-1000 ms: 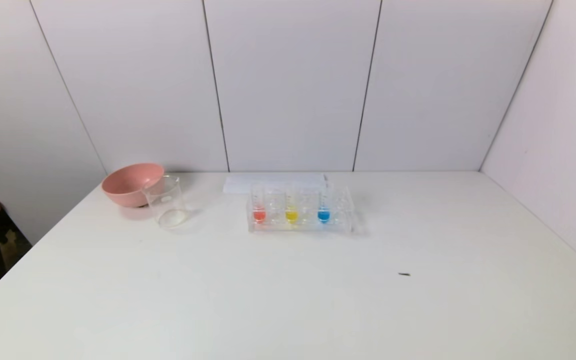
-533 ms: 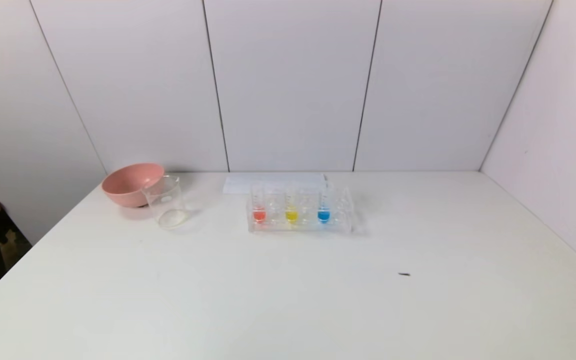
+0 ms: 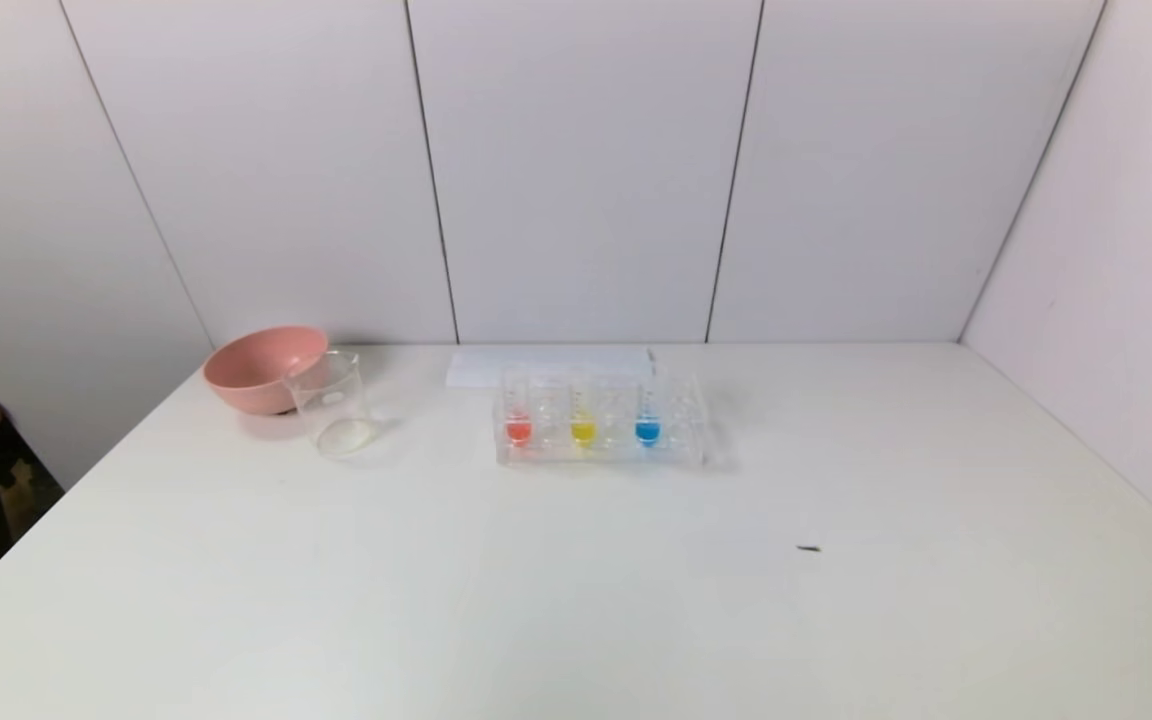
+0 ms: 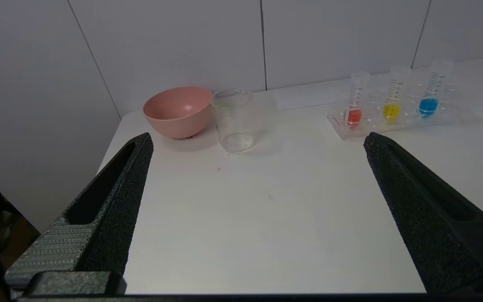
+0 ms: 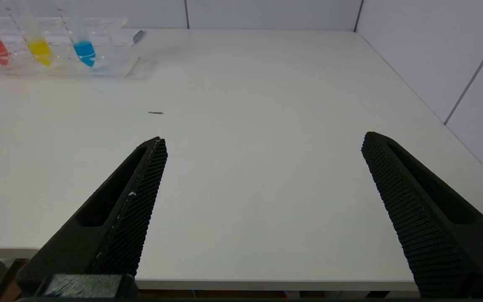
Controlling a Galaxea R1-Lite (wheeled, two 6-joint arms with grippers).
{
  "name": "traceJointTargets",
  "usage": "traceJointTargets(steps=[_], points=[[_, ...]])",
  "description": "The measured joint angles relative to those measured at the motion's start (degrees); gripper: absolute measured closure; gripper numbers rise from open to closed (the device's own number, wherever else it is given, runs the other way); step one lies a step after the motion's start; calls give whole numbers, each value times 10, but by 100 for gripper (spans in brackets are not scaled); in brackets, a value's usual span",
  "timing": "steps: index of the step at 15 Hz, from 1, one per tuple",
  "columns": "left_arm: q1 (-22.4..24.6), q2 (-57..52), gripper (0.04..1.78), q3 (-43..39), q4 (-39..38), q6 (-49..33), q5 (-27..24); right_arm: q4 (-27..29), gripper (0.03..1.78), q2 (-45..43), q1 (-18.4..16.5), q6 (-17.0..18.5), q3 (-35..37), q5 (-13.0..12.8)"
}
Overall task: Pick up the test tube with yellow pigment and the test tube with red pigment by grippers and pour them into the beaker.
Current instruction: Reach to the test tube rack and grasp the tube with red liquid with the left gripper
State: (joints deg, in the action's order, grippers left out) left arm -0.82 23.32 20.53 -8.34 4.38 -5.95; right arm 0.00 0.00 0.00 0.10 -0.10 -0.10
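Grippers hang wide open and empty near the table's front edge: left gripper (image 4: 258, 142), right gripper (image 5: 262, 140). Well beyond them, mid-frame in the head view, the clear tube rack (image 3: 601, 452) holds the red-pigment test tube (image 3: 517, 418) and yellow-pigment test tube (image 3: 583, 418) upright. The beaker (image 3: 333, 403) stands centre-left, beside a pink bowl (image 3: 261, 368).

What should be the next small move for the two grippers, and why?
Probably bring the left gripper, open and empty at the table's near edge, toward the slim clear test tube with red pigment. It stands upright in the clear plastic rack, untouched, and the small clear glass beaker is empty. The right gripper is also open, near the front edge.
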Motion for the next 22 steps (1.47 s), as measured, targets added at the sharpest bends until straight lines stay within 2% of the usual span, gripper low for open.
traceJointTargets(steps=[5, 12, 22], points=[[-10, 117, 6, 15, -94, 0, -20, 0, 11, 0, 0, 0, 0, 0], [-35, 294, 6, 59, -202, -1, -21, 0, 11, 0, 0, 0, 0, 0], [-68, 508, 6, 131, -310, -12, -21, 0, 11, 0, 0, 0, 0, 0]])
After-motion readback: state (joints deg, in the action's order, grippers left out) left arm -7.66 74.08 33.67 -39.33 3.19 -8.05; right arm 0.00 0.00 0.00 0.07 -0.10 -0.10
